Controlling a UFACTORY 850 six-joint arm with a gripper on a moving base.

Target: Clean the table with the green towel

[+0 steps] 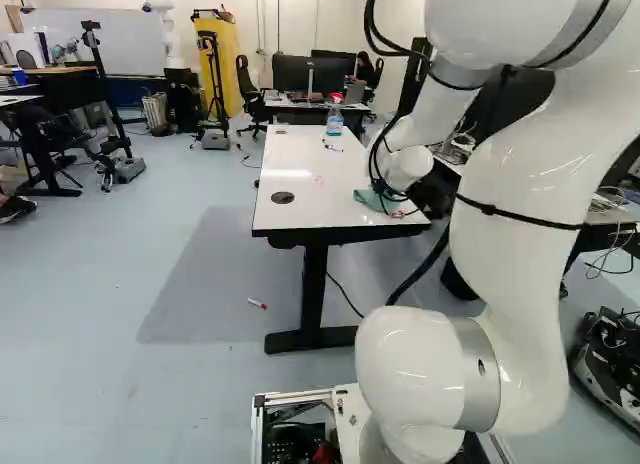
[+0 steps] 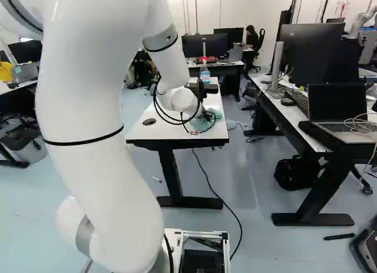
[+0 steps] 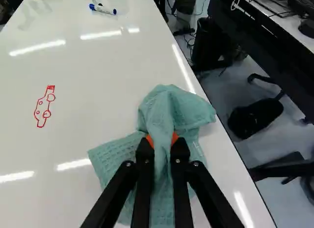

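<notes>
One claw (image 3: pixel 163 141) is grasping the green towel (image 3: pixel 179 107), right of centre in left base view; red drawing (image 1: pixel 318 179) is lying apart, leftward.

Your arm (image 2: pixel 94 120) rises, bends over and reaches forward and down to the wrist (image 2: pixel 181 101), just beside your gripper (image 2: pixel 204 112). Your gripper's two fingers stand close together, their orange pads (image 3: pixel 174 138) facing each other.

The white table (image 1: pixel 335 209) has a glossy top with a red drawing (image 3: pixel 48 107) on it. The green towel (image 3: pixel 169 102) is bunched beside one long edge — farther along lie two markers (image 3: pixel 104 10), and toward the far end stands a red-topped bottle (image 1: pixel 334 122).
</notes>
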